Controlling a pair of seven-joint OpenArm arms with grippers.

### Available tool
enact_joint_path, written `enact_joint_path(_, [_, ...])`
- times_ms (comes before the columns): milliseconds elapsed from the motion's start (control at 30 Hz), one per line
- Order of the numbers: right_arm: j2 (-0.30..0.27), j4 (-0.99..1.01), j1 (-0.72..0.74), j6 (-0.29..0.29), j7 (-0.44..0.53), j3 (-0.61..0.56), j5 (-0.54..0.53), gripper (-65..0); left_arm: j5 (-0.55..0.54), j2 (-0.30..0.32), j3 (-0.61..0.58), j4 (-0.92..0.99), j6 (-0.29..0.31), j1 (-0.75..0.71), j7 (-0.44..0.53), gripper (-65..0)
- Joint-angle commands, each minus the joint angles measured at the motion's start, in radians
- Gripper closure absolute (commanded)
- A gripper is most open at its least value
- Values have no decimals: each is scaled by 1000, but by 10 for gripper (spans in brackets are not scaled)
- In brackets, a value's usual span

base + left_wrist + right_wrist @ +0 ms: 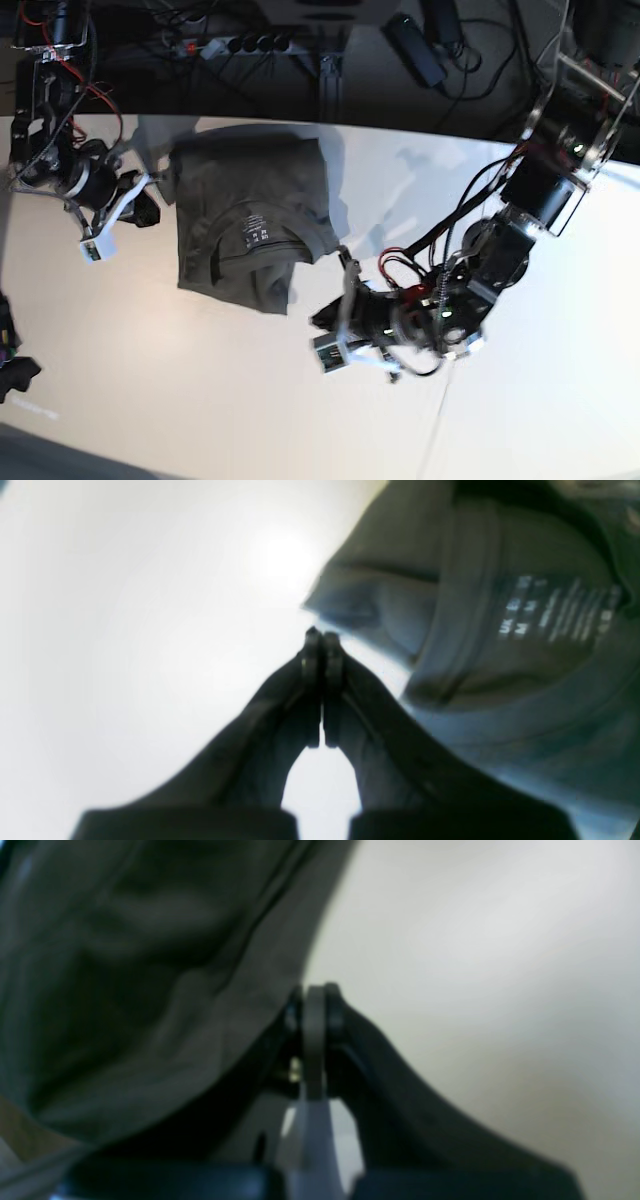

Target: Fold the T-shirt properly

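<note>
The shirt (250, 220) is lying folded on the table (200, 390), upper left. The left claw (320, 635) is clenched on nothing at the shirt's 4 o'clock; the right claw (314, 990) is clenched by its 9 o'clock edge, too blurred to tell whether on hem or on nothing. I'm thinking any pull by the left claw now leaves the folds intact.

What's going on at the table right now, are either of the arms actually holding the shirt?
A two-armed robot is folding a dark olive-grey T-shirt on the white table. The shirt lies in a compact folded bundle with the collar label facing up. The left gripper is shut and empty, sitting just beside the shirt's edge near the collar. The right gripper is at the opposite edge and is also shut, though the blur leaves it uncertain whether it has any of the shirt's hem.
</note>
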State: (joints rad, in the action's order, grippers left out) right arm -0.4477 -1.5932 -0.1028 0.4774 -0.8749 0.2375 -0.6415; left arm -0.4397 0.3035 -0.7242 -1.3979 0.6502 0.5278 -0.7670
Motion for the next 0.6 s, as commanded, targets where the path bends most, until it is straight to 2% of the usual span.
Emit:
enact_joint_path(0, [-17, -19, 11, 50, -2, 39, -34, 0, -18, 27, 30, -61, -14, 9, -1, 0])
enact_joint_path(133, [-18, -45, -17, 54, -89, 194, -116, 0, -119, 144, 178, -250, -8, -119, -47, 0])
enact_joint_path(267, [-18, -118, -111, 55, -97, 366, -168, 0, -183, 249, 378, -427, 19, -310, -48, 0])
enact_joint_path(367, [-18, -167, -188, 55, -112, 473, -199, 0, -260, 290, 528, -526, 48, -446, -84, 0])
enact_joint_path(567, [-17, -214, -377, 58, -148, 620, -248, 0, -429, 334, 796, -605, 48, -697, -216, 0])
